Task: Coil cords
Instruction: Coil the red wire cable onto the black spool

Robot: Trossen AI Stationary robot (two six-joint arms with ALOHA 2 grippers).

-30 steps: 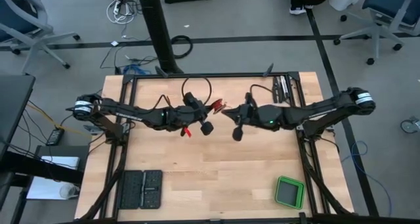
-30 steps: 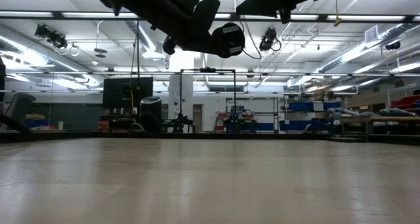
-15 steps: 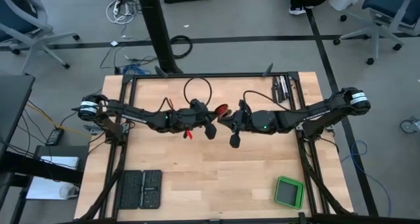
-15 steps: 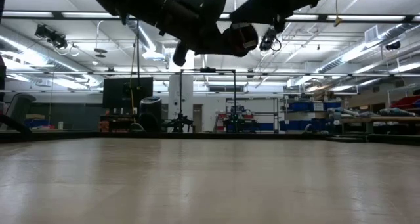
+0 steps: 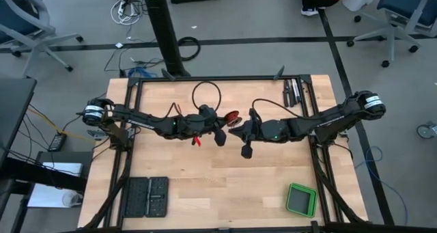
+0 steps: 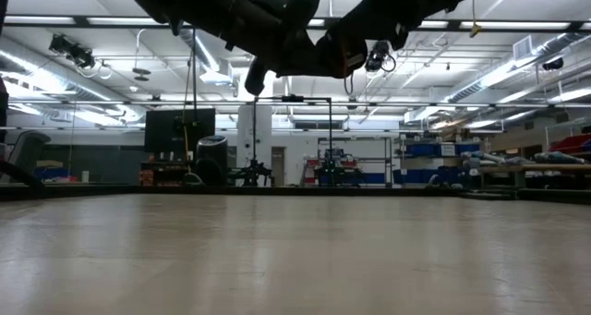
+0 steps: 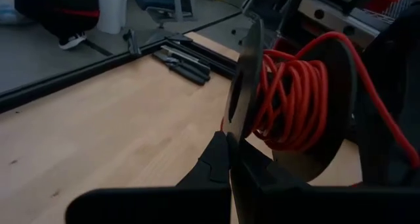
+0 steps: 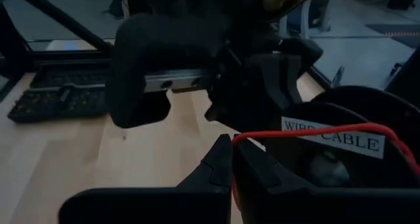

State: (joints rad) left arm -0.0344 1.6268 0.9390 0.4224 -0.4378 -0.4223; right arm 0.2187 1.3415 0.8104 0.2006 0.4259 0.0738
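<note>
Cord point(image 7: 289, 99), thin, limp and light, sits wound on a spool point(image 5: 231, 117) held above the surface point(image 5: 205, 185), left hand point(image 7: 231, 159) pinching its flange, right hand point(image 8: 231, 159) pinching the strand, best gripped near its free run.

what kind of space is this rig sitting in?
Looks like a robotics lab or workshop: a wooden table in a black metal frame on grey concrete floor, wheeled office chairs around it, and strip-lit open ceiling over shelving and equipment stands in the low view.
</note>
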